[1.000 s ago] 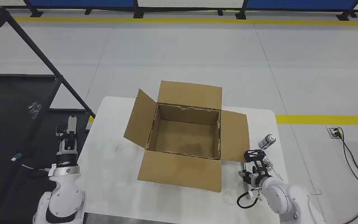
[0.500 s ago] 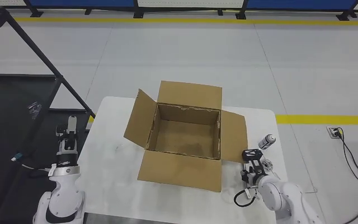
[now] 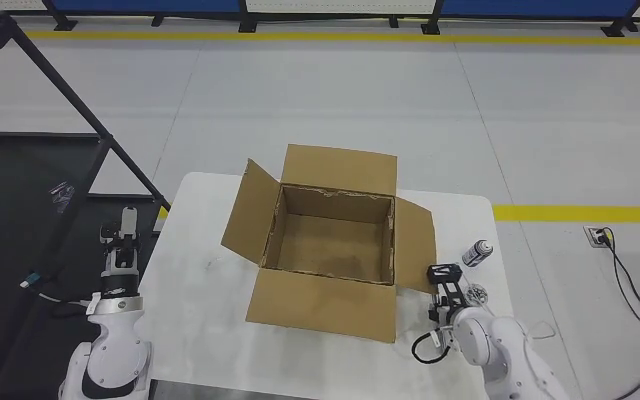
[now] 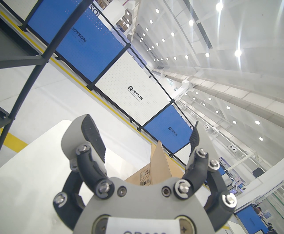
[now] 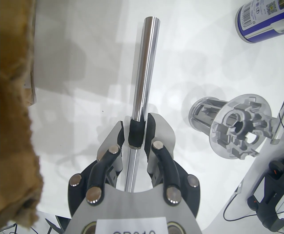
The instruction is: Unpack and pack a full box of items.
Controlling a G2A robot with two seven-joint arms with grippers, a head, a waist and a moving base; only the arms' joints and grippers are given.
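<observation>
Fingers [image 4: 89, 130] of the left gripper [image 4: 142, 130] stand wide apart with nothing between them; this gripper [image 3: 124, 222] sits just off the tabletop's left edge, pointing up past the box [image 4: 158, 164]. White tabletop [image 3: 200, 300] carries the cardboard box [image 3: 320, 300] at its middle, all four flaps folded outward and its brown floor showing. Beside the box's right flap, near the front right corner, the right gripper [image 3: 445, 274] hangs over the tabletop. Seen from its wrist, that gripper [image 5: 135, 124] is closing on a shiny rod [image 5: 144, 66] at a black sleeve, and the rod runs straight out past the fingertips above the white surface. A grey hub [image 5: 230, 130] lies on its side just beside the rod, toward the right edge [image 3: 472, 293]. A can [image 3: 478, 252] lies farther back by the right edge, apart from the hub [image 5: 259, 20].
</observation>
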